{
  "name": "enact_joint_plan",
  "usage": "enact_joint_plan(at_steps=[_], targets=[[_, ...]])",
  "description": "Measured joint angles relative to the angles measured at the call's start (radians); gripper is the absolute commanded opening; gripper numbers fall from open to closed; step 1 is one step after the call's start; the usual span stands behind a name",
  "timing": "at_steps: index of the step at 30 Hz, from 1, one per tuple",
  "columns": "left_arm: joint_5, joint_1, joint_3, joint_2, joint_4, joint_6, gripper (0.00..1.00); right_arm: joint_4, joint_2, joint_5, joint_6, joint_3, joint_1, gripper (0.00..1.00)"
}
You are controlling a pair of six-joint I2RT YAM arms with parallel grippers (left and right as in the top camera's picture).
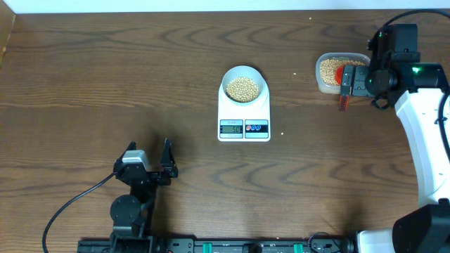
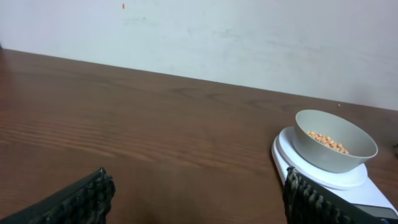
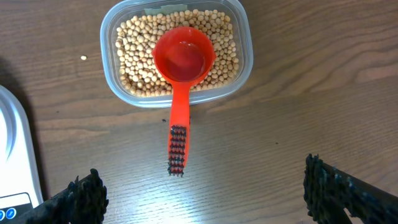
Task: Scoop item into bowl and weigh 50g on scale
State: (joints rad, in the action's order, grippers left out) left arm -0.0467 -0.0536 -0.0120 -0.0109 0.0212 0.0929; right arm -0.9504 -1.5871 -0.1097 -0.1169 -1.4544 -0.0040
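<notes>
The pale bowl [image 1: 244, 86] sits on the white scale [image 1: 244, 121] at the table's middle and holds tan beans [image 1: 243, 88]; both show at the right of the left wrist view, bowl [image 2: 334, 141] on scale [image 2: 323, 177]. A clear tub [image 3: 177, 53] full of beans [image 3: 134, 53] stands at the far right [image 1: 336, 72]. A red scoop [image 3: 183, 62] lies empty on the beans, its handle out over the tub's near rim. My right gripper [image 3: 202, 193] is open and empty well above the scoop. My left gripper [image 1: 150, 169] is open and empty at the front left.
One stray bean [image 3: 84, 58] lies on the table left of the tub. The scale's corner [image 3: 15, 168] shows at the left of the right wrist view. A black cable [image 1: 70, 205] runs from the left arm's wrist. A pale wall [image 2: 199, 37] stands behind the table.
</notes>
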Motion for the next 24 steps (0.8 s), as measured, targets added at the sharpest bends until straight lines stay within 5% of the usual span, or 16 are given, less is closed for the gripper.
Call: enact_joint_plan(at_steps=[24], targets=[[0.0, 0.0, 0.0, 0.0, 0.0, -0.02, 0.89, 0.0, 0.0, 0.0, 0.0, 0.0, 0.0, 0.99]])
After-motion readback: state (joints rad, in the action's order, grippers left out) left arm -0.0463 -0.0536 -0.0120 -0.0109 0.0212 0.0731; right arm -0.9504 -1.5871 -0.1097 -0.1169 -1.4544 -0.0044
